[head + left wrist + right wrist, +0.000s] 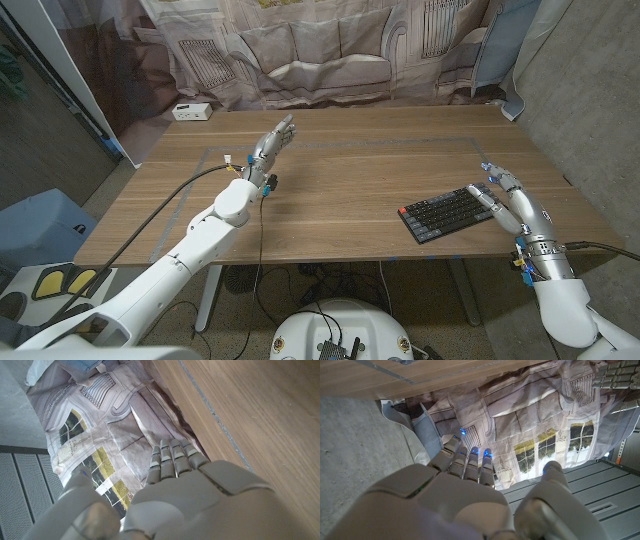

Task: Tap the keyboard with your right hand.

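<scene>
The right hand (512,205) stands at the right end of the keyboard (449,213), fingers stretched out and close together, holding nothing. The right arm reaches up to it from beyond the near table edge. The left hand (271,145) is raised well left of the keyboard, fingers extended, empty, forearm slanting back.

The right hand (512,203) hides the keyboard's (447,213) right end from view but does not touch the keyboard.
</scene>
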Motion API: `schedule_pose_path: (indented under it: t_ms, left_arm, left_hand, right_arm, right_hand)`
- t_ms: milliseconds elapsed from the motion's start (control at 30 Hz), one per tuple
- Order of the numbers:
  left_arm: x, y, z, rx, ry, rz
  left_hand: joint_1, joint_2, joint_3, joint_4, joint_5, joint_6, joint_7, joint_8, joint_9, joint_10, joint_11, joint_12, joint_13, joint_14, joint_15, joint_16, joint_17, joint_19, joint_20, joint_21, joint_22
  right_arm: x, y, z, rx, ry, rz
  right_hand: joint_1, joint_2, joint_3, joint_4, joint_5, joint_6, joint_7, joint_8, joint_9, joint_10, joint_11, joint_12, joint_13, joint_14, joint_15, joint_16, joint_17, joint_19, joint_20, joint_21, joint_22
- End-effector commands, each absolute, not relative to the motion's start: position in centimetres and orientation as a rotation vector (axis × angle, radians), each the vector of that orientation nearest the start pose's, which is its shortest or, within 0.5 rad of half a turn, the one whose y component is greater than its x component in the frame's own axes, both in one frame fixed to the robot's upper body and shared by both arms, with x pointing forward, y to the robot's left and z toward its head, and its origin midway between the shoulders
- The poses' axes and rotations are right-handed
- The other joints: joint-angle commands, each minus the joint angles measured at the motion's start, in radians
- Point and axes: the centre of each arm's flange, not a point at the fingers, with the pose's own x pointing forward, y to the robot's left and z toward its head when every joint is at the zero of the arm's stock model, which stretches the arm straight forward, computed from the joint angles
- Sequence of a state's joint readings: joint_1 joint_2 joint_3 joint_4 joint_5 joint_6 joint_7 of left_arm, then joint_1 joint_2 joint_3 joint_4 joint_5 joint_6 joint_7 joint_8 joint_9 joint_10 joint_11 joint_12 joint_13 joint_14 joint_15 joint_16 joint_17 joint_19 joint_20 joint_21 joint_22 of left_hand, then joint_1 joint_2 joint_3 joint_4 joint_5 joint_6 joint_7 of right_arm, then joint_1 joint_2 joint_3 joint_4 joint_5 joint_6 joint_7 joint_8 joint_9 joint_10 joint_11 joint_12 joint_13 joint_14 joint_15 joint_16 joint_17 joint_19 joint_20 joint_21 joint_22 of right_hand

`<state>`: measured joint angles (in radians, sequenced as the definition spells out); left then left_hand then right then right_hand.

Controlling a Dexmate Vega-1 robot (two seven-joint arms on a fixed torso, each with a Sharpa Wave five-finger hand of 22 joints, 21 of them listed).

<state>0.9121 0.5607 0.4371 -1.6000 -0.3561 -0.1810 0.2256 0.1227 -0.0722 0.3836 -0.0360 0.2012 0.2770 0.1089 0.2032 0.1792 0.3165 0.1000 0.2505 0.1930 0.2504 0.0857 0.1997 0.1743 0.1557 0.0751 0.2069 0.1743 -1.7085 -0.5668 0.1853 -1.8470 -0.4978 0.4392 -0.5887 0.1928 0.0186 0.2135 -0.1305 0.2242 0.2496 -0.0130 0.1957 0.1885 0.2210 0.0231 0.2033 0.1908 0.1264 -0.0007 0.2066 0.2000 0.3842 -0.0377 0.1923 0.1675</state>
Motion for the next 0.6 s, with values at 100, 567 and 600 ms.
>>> schedule_pose_path:
  t_ms: [100, 567, 600]
  left_arm:
    - [60.87, 22.21, -0.78, 0.212, -0.685, -0.143]
    - [60.64, 22.31, -0.8, 0.219, -0.678, -0.14]
    - [60.66, 22.29, -0.84, 0.22, -0.676, -0.142]
  left_hand:
    - [0.007, 0.007, 0.003, -0.005, -0.003, 0.009, 0.001, -0.001, 0.002, 0.006, 0.001, -0.001, 0.002, 0.008, -0.001, -0.002, 0.005, 0.007, -0.001, -0.001, 0.003]
    - [0.009, 0.009, 0.003, -0.006, -0.004, 0.012, 0.002, -0.002, 0.002, 0.009, 0.001, -0.003, 0.002, 0.009, 0.001, -0.003, 0.005, 0.008, -0.002, -0.002, 0.003]
    - [0.009, 0.009, 0.003, -0.007, -0.004, 0.011, 0.002, -0.003, 0.002, 0.009, 0.001, -0.003, 0.002, 0.01, 0.001, -0.003, 0.005, 0.008, -0.002, -0.002, 0.003]
  right_arm:
    - [41.78, -37.82, -14.0, -1.075, -0.829, -0.418]
    - [42.03, -37.8, -13.72, -1.152, -0.728, -0.409]
    - [42.03, -37.78, -13.66, -1.151, -0.723, -0.408]
  right_hand:
    - [0.011, -0.006, 0.002, -0.004, 0.006, 0.0, -0.002, -0.001, 0.002, -0.007, -0.005, -0.004, 0.001, -0.003, -0.008, -0.002, 0.002, -0.005, -0.018, -0.003, 0.003]
    - [-0.002, -0.01, -0.005, 0.002, 0.01, -0.004, -0.02, 0.0, 0.003, -0.064, -0.006, -0.019, 0.002, -0.055, 0.011, -0.017, 0.006, -0.06, 0.0, -0.015, 0.003]
    - [-0.005, -0.012, -0.006, 0.003, 0.01, 0.006, -0.027, 0.004, 0.003, -0.069, -0.005, -0.019, 0.002, -0.061, 0.012, -0.018, 0.006, -0.065, 0.001, -0.015, 0.004]
